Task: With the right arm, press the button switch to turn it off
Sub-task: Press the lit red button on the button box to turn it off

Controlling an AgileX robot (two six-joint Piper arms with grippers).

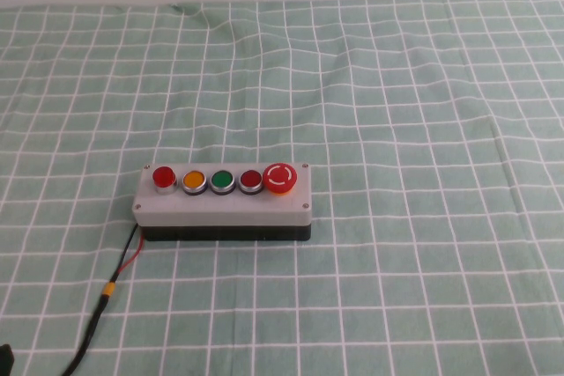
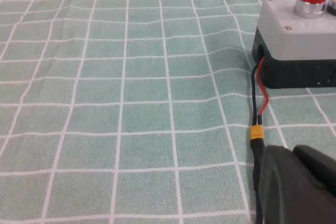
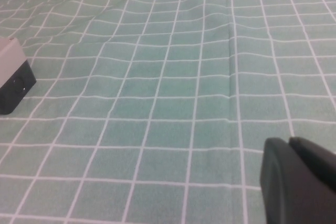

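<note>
With left gripper (image 2: 294, 150) near-left by the cable (image 2: 256, 109) and right gripper (image 3: 290, 142) near-right, both closed and empty, we'd press straight down on a cap of the rigid, likely light button switch (image 1: 223, 195).

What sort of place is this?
Probably a robot test bench: a button box sits alone on a checked cloth. The left gripper hangs low by its wires, the right gripper low over cloth to the box's right.

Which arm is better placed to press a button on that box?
Left, probably: the left gripper hangs close to the button box, beside its cable. The right gripper is farther off; its camera catches only the box's corner.
</note>
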